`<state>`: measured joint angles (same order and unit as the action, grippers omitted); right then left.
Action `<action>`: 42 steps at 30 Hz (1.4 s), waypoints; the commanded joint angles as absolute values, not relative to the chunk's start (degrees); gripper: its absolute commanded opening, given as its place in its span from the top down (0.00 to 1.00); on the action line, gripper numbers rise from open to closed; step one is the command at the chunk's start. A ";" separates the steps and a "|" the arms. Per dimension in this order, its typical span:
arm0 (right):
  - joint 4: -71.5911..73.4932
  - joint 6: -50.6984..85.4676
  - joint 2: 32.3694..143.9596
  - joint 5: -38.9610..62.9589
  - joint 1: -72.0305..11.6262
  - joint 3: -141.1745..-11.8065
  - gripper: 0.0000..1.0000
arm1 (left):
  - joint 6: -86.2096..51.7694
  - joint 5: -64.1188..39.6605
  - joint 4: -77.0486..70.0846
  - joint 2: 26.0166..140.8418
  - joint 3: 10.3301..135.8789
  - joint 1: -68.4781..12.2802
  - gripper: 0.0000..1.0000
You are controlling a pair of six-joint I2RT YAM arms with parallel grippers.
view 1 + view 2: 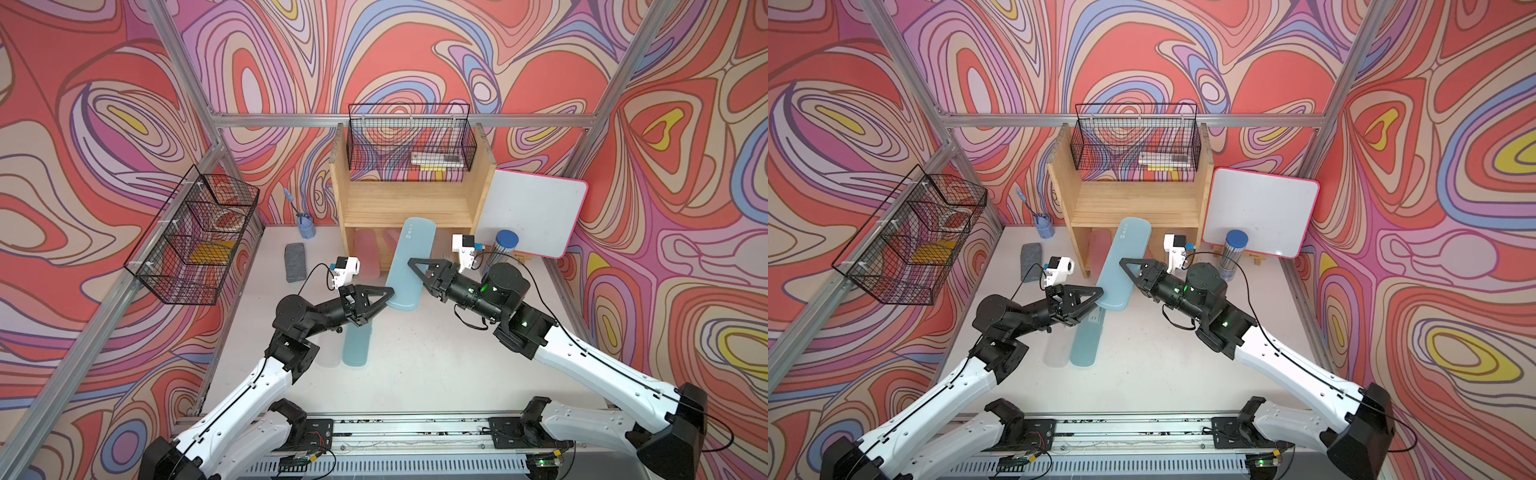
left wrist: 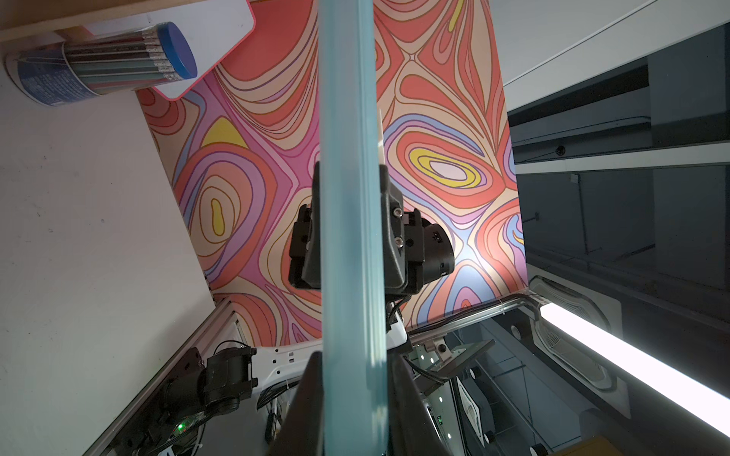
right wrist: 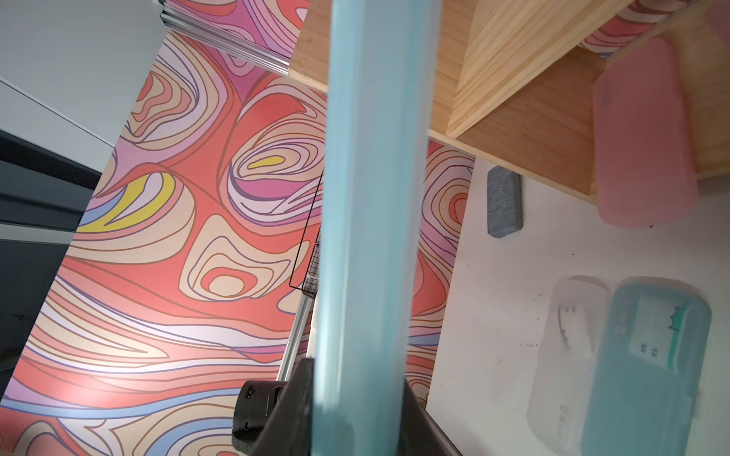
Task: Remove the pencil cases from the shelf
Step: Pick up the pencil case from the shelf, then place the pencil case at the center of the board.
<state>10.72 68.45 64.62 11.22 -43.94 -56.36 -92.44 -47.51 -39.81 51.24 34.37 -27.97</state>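
Observation:
A teal pencil case [image 1: 411,262] [image 1: 1121,266] hangs tilted in the air in front of the pine shelf [image 1: 407,199]. My left gripper [image 1: 388,296] [image 2: 351,363] is shut on its near end. My right gripper [image 1: 413,264] [image 3: 357,371] is closing on its right edge near the middle. In both wrist views the black fingers press on the case's two faces. A pink pencil case [image 1: 368,249] [image 3: 640,138] pokes out of the shelf's lower tier, with a second pink one [image 1: 390,239] beside it. Another teal case [image 1: 357,345] and a frosted clear case [image 1: 330,353] lie side by side on the table under my left arm.
A grey eraser block [image 1: 295,262] and a blue cup [image 1: 306,228] stand left of the shelf. A blue-capped pencil tube [image 1: 500,253] and a pink-rimmed whiteboard [image 1: 532,212] are at its right. Black wire baskets hang on the left wall [image 1: 195,237] and above the shelf [image 1: 411,141].

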 commanded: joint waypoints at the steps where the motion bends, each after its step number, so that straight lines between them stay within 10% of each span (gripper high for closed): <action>1: 10.08 67.03 65.22 12.04 -43.68 -56.60 0.76 | -89.87 -47.27 -38.55 49.85 34.43 -27.61 0.38; 6: 4.09 63.53 64.36 9.47 -43.68 -56.82 0.76 | -81.56 -43.77 -16.66 45.37 36.51 -25.80 0.03; 18: -9.39 56.00 66.89 8.01 -44.11 -51.15 0.76 | -57.96 -19.30 45.25 38.47 53.07 -21.97 0.01; 42: 13.13 63.01 96.95 8.07 -48.39 -49.20 0.77 | -58.25 -13.65 51.46 36.48 55.01 -21.97 0.01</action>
<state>8.23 61.41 95.11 7.25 -47.83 -46.81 -58.08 -14.68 50.22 37.21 55.42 -22.17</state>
